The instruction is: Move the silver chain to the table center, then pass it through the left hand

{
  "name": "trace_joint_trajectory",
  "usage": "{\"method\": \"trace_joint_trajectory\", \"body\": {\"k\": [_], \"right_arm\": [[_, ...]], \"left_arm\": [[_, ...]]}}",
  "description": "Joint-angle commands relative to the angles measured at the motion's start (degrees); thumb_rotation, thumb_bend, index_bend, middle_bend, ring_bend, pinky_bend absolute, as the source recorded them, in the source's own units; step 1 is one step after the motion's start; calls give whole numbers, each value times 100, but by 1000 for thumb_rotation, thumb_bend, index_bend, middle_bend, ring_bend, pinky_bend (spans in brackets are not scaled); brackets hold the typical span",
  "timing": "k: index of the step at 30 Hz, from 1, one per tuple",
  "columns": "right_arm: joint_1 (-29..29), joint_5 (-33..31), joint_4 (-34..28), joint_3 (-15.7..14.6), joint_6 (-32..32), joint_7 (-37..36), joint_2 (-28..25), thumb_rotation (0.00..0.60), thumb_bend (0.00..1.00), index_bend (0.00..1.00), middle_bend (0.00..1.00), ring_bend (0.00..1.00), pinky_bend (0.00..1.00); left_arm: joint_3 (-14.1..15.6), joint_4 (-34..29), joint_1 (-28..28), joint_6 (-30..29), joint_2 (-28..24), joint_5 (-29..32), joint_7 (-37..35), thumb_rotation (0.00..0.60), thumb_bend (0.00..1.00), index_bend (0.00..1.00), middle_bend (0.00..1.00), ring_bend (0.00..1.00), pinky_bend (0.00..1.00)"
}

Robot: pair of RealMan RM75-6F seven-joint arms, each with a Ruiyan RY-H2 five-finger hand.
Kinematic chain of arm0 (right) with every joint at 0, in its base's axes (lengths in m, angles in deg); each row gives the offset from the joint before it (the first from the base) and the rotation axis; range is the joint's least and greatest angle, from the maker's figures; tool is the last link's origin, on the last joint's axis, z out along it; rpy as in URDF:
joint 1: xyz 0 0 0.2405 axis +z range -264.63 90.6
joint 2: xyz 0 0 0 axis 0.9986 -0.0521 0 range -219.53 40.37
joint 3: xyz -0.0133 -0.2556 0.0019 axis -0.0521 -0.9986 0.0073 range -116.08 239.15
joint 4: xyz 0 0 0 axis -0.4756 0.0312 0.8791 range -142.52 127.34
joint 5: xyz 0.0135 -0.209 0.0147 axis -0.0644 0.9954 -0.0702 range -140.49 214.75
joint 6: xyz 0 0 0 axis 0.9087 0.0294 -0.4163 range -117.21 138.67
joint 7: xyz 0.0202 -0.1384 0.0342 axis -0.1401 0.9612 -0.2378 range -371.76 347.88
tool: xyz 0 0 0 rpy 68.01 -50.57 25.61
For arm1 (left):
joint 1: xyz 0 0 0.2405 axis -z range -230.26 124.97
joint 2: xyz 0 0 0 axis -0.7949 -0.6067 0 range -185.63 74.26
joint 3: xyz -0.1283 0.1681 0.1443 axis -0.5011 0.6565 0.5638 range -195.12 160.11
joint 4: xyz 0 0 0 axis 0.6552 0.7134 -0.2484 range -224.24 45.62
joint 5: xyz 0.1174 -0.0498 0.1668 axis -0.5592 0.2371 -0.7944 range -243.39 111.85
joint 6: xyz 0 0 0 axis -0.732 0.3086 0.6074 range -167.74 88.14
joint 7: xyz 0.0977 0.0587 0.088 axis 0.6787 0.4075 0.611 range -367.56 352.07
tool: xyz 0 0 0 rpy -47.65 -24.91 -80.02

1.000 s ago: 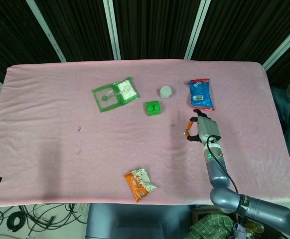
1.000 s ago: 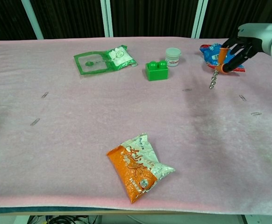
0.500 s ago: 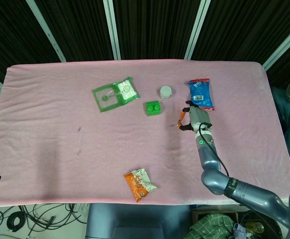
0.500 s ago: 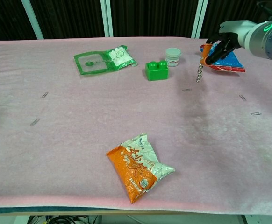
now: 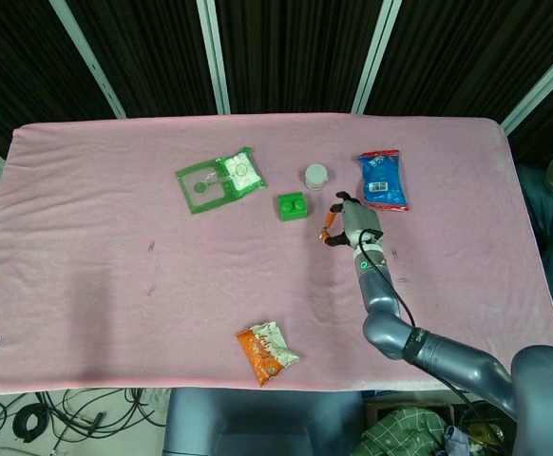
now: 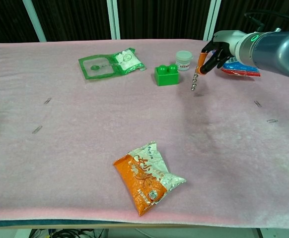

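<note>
Long table (image 5: 86, 190) covered with pink soft cloth, filling most of both views. Behind it, across the top of the frame, black pleated curtain (image 5: 295, 52) divided by slanted white poles (image 5: 213, 57). Below the near table edge, at lower left of the head view, grey floor with tangled black cables (image 5: 58, 413). Even, soft light.

The right hand (image 6: 213, 51) is sweeping leftward across the desk (image 6: 85, 134), pulling clear of the blue packet (image 6: 240, 68) and closing in beside the green block (image 6: 166, 75), the silver chain (image 6: 194, 82) dangling from its fingertips and swinging along with it.
</note>
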Motion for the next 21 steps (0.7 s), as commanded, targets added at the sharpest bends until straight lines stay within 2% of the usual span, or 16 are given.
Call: {"method": "trace_joint_trajectory", "body": {"k": [1,14,21], "right_arm": [[54,-67,150,-79,45,-15,65,600,351,659,93,138,207],[73,-133,200,-166,18,-130,6,600,351,659,93,138,207],[-19,-29,-105,-161,-152,-203,-262,600,351,659,93,137,207]], "left_arm": [[-2,-1,-15,-29,-7,-10,-24,600,218,81,85,0,0],[6,-6,-28,-50,-14,-37,-36,600,218,81,85,0,0],[6,6,-10,-7,-7,-15,-12,600,218,81,84,0,0]]}}
